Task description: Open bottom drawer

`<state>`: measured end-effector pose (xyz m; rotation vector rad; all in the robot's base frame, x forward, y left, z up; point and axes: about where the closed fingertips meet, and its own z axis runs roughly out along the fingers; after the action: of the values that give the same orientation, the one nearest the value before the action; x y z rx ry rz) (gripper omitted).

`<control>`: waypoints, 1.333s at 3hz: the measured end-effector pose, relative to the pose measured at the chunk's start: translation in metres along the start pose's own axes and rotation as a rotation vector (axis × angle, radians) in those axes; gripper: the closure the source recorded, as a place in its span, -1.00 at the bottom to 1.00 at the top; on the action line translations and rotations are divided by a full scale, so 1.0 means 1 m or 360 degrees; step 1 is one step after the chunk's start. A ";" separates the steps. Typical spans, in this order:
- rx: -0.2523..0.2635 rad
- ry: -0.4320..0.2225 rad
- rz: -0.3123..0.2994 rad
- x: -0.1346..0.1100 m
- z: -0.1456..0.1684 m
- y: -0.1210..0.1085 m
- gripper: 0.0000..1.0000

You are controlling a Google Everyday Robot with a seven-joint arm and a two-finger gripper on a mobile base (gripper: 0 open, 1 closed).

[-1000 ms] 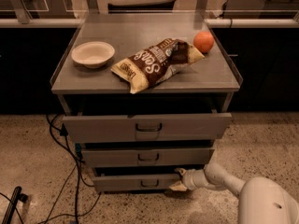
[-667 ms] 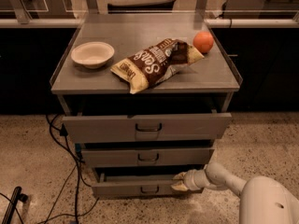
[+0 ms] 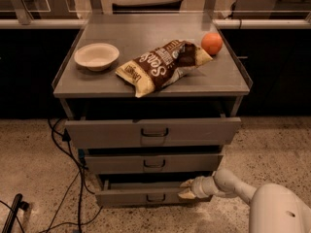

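Against right end of bottom drawer point(image 3: 131, 196): end effector point(image 3: 186, 189), grip cannot be told. Speckled floor point(image 3: 274, 144) open beside it, cables point(image 3: 73, 176) opposite. Desk point(image 3: 146, 28) loaded: bowl point(image 3: 96, 56), chip bag point(image 3: 160, 64), orange point(image 3: 212, 43).

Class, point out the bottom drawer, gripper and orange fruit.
bottom drawer point(image 3: 126, 196): camera view, flat front left of handle.
gripper point(image 3: 185, 189): camera view, tip, at drawer's right end.
orange fruit point(image 3: 212, 43): camera view, its middle.

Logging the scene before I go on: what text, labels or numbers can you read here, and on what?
"Sens": large white letters on the brown snack bag; the rest is unreadable in the folds.
Small pale logo at the bag's lower end: too blurred to read.
Bottom drawer, where the hand sits at its right end: no lettering visible.
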<state>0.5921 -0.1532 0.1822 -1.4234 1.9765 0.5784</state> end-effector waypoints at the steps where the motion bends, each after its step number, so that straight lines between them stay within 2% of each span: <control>1: 0.0000 0.0000 0.0000 0.000 0.000 0.000 0.45; 2: 0.0000 0.0000 0.0000 0.000 0.000 0.000 -0.14; 3: 0.0000 0.0000 0.0000 0.000 0.000 0.000 -0.63; 4: -0.0001 0.0000 0.0000 0.000 0.000 0.000 -0.42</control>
<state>0.5919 -0.1529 0.1820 -1.4235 1.9762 0.5791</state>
